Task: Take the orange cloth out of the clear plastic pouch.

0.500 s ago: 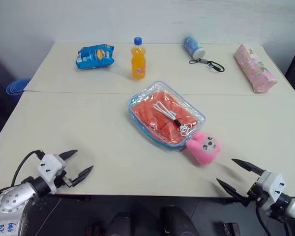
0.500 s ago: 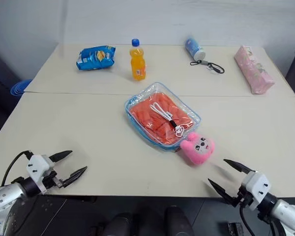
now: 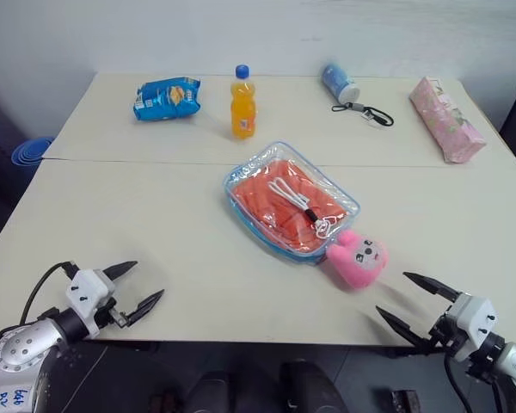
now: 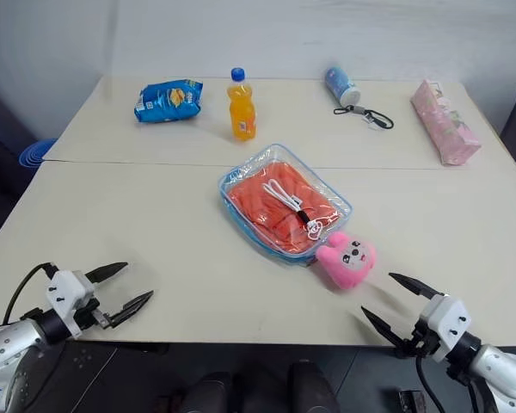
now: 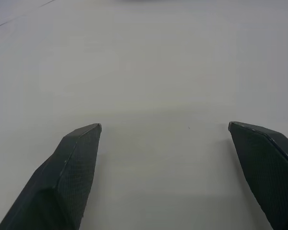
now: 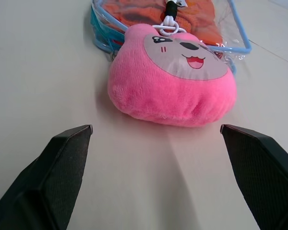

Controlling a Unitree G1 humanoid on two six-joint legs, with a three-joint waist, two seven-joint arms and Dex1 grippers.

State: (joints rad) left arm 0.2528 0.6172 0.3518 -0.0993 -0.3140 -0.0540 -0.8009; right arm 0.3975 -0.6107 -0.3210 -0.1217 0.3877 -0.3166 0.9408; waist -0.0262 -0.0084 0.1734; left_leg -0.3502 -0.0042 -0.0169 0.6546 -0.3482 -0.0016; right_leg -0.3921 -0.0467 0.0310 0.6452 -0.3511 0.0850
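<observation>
The orange cloth (image 3: 285, 203) lay inside the clear plastic pouch (image 3: 241, 183) at the middle of the desk (image 3: 138, 224), with a white cord (image 3: 294, 200) on top (tied to the pink plush toy (image 3: 359, 257) touching the pouch's near corner). The left gripper (image 3: 141, 286) and right gripper (image 3: 410, 298) hung at the desk's near edge, jaws apart and empty, well apart from the pouch.

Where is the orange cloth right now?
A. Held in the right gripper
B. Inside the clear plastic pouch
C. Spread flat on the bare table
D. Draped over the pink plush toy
B: the orange cloth lies inside the clear plastic pouch, with both grippers open and away from it.
</observation>
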